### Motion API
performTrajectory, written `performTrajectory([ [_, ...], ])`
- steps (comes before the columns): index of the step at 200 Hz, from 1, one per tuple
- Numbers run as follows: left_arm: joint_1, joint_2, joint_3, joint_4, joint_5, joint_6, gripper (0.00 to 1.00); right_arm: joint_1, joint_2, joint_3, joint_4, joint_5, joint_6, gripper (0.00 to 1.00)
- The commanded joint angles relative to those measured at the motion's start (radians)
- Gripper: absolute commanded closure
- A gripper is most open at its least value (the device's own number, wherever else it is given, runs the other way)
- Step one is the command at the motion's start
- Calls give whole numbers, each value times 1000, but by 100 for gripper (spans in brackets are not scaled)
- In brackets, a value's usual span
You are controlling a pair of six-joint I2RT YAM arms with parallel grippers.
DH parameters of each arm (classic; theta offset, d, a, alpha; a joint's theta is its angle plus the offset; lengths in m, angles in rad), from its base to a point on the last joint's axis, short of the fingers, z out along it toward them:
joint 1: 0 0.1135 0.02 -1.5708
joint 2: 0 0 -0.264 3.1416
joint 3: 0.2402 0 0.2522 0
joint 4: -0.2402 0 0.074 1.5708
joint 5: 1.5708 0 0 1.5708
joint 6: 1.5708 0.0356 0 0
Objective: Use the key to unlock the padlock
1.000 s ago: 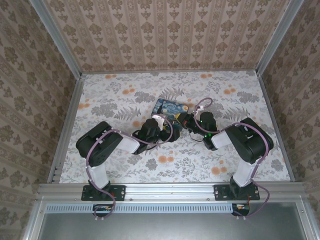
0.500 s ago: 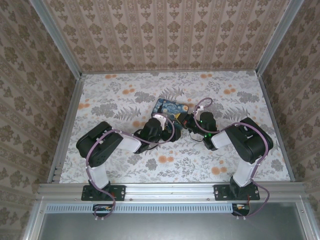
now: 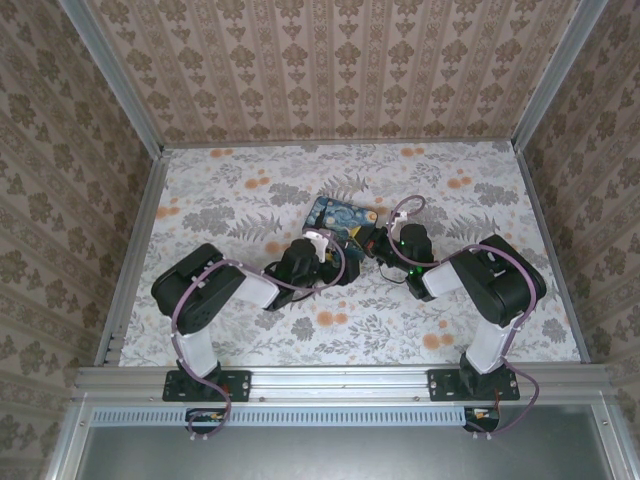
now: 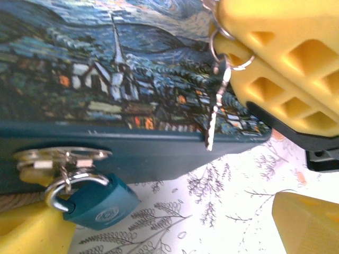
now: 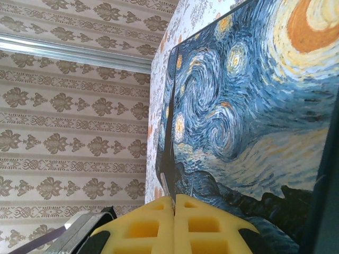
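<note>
the padlock (image 4: 103, 206) hangs locked on the box (image 4: 79, 69); my right fingers (image 4: 275, 42) pinch the key (image 4: 214, 114) near it, not yet inserted, left fingers (image 4: 310, 222) spread.

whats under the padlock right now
The floral table lies beneath the padlock, whose shackle loops through a silvery hasp on the painted box. A yellow finger of the left end effector covers the table beside the lock; its keyhole is hidden.

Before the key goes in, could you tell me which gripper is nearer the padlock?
Left. The padlock hangs right beside one finger of the open left gripper; the right gripper, holding the key, sits farther off over the box corner.
</note>
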Motion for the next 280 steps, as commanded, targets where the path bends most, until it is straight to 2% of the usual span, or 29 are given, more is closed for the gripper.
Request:
performTrajectory([
  [1, 2, -43, -21, 91, 55, -51, 5, -5, 27, -20, -22, -9, 6, 100],
  [81, 6, -10, -23, 99, 19, -94, 5, -5, 26, -23, -17, -6, 8, 100],
  [207, 24, 89, -126, 444, 26, -240, 8, -4, 30, -25, -18, -6, 8, 100],
  [280, 26, 96, -94, 363, -1, -243, 11, -5, 33, -25, -15, -3, 11, 100],
])
